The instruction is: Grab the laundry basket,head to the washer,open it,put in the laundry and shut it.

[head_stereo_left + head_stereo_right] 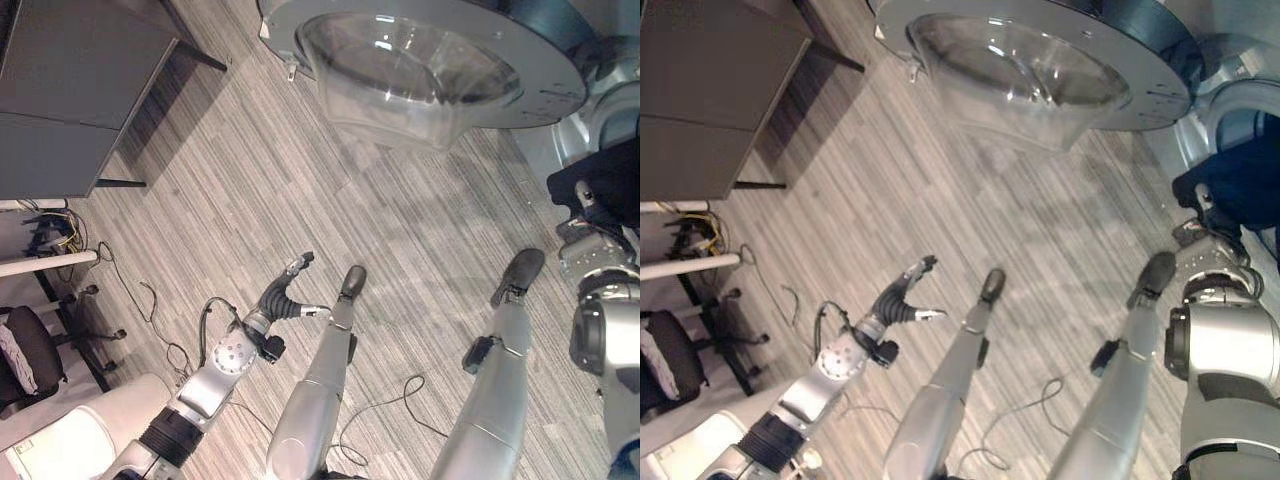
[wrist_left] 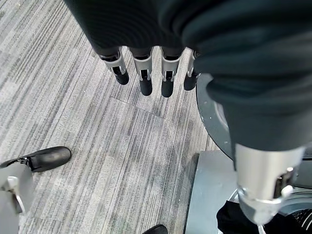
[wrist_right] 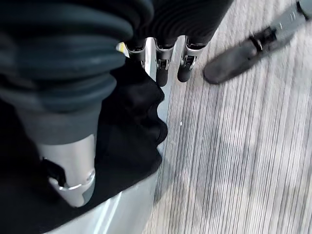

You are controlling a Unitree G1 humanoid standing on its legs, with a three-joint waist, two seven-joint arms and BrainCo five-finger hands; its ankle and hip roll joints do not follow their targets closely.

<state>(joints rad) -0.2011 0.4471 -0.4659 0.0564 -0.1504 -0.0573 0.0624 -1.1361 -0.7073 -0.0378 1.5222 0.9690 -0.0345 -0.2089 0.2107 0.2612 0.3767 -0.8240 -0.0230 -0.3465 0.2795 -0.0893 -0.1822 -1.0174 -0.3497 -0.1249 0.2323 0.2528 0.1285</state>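
Grey striped carpet floor w/ open room in the middle. Washer door swung open at far side; dark laundry at washer mouth, far right. Grey cabinet far left, office chair near left. Left hand low over floor, fingers relaxed, holding nothing. Right hand just beside laundry, fingers straight, no grip.

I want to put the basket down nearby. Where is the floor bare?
Bare carpet lies between the open washer door and the left hand, and beside the grey cabinet. It is crowded at the washer opening, where dark laundry meets the right hand.
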